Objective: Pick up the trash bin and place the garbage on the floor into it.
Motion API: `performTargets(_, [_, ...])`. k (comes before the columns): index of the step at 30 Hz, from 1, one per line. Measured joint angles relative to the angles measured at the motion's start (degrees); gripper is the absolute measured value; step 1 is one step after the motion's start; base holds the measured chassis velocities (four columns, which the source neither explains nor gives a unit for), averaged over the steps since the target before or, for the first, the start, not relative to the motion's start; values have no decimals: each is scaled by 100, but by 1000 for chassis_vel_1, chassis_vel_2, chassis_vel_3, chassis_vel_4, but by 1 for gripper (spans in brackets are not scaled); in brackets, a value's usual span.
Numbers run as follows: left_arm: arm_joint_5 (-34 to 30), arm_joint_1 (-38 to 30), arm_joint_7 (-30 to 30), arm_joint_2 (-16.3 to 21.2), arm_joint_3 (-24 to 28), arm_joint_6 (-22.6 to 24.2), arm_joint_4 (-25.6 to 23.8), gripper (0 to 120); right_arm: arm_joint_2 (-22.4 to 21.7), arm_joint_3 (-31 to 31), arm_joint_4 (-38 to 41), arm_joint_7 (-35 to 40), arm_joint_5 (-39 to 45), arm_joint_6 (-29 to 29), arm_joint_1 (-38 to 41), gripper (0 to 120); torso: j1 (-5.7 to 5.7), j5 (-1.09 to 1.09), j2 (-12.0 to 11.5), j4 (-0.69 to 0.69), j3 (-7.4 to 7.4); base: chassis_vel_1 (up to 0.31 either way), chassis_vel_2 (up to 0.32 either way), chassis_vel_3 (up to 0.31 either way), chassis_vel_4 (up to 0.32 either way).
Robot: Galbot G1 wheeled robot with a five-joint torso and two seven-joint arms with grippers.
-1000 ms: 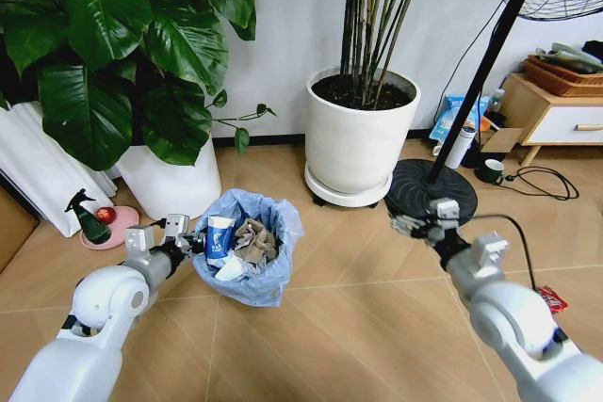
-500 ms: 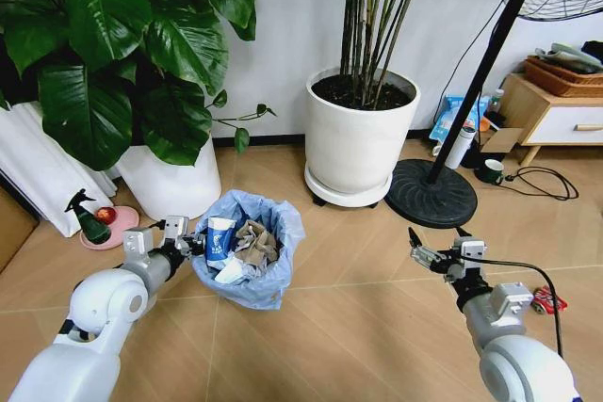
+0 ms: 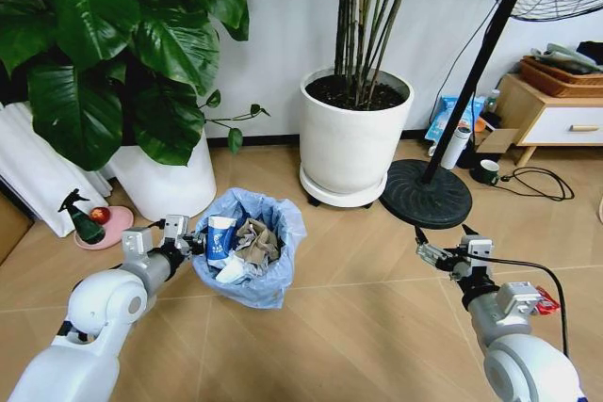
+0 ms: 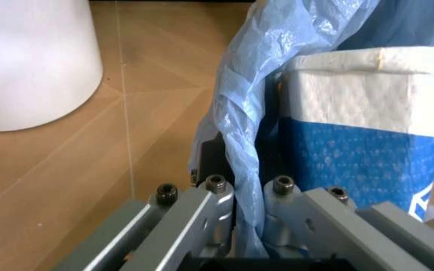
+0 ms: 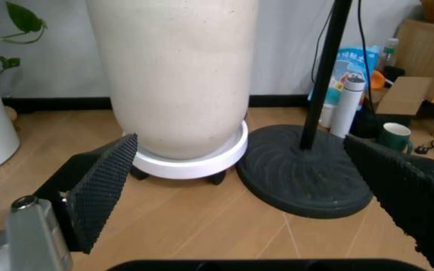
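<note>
Garbage (image 3: 240,244) fills the trash bin (image 3: 252,275) whose liner rim my left gripper (image 3: 185,243) keeps pinched, while my right gripper (image 3: 439,251) is held high over the floor (image 3: 358,327), fingers wide and empty, likely seeking another piece.

One bin (image 3: 252,265), lined with one blue bag (image 4: 255,101). Inside: one blue-white carton (image 3: 220,235), one grey wrapper (image 3: 256,238), at least one white wad (image 3: 229,271); further contents not countable. One red wrapper (image 3: 545,300) on floor (image 3: 358,327). Two white pots (image 3: 353,138), one under each plant; two plants. One fan stand (image 3: 426,195). One spray bottle (image 3: 83,218) on one pink dish (image 3: 104,228). One mug (image 3: 487,171). One white flask (image 3: 456,147). Two grippers: left (image 3: 181,238), right (image 3: 439,247).
</note>
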Motion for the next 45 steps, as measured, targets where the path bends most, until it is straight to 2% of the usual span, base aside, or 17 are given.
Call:
performTargets(19, [-4, 1, -12, -3, 9, 1, -17, 0, 8, 0, -43, 4, 72, 7, 45, 100, 1, -2, -1, -1, 0, -117, -119, 119, 122])
performTargets(21, [-4, 9, -11, -8, 13, 1, -19, 0, 12, 1, -51, 5, 73, 8, 43, 100, 1, 3, 0, -1, 0, -208, -196, 185, 196])
performTargets(24, [-2, 23, -12, -14, 14, 2, -18, 0, 15, 3, -52, 5, 73, 10, 34, 100, 1, -5, -1, 0, 0, -188, -191, 184, 207])
performTargets(25, [1, 27, -12, -14, 14, 2, -19, 0, 19, 2, -54, 5, 74, 11, 26, 100, 1, 2, -1, 1, 0, -182, -164, 182, 182])
performTargets(27, [2, 28, -12, -14, 14, 2, -19, 0, 21, 2, -58, 5, 74, 12, 24, 100, 0, 2, -1, 1, 0, -202, -164, 182, 214])
performTargets(28, [2, 30, -11, -13, 14, 2, -19, 0, 24, 2, -62, 5, 74, 16, 23, 100, 1, -5, -1, 2, 0, -191, -198, 204, 214])
performTargets(31, [-1, 24, -10, 1, 14, 2, -19, 0, 26, -5, -68, 5, 83, 17, 26, 100, 1, 4, -1, 0, 0, -205, -196, 191, 189])
performTargets(34, [-4, 21, -10, 2, 19, 2, -19, 0, 31, -11, -70, 5, 84, 18, 29, 100, 1, -5, -1, 0, 0, -204, -204, 219, 228])
performTargets(35, [-5, 21, -10, 3, 21, 2, -19, 0, 35, -16, -71, 5, 84, 18, 29, 100, 0, 1, -1, 1, 0, -206, -214, 242, 219])
performTargets(38, [-5, 21, -10, 4, 32, 2, -20, 0, 49, -29, -85, 5, 83, 23, 32, 100, 1, -4, -1, 1, 0, -222, -226, 240, 229])
performTargets(40, [-5, 21, -8, 2, 35, 2, -21, 0, 63, -46, -112, 9, 65, 65, 34, 100, 0, 4, 0, -1, -1, -251, -220, 216, 231])
performTargets(43, [-7, 24, -5, -2, 40, 2, -21, 0, 62, -52, -153, 12, 23, 132, 44, 100, 1, -2, -1, -1, 1, -213, -219, 222, 216])
performTargets(45, [-8, 24, -6, -2, 40, 1, -27, 0, 50, -52, -172, 11, 27, 144, 60, 100, 0, 4, 0, -1, 0, -146, -162, 178, 158])
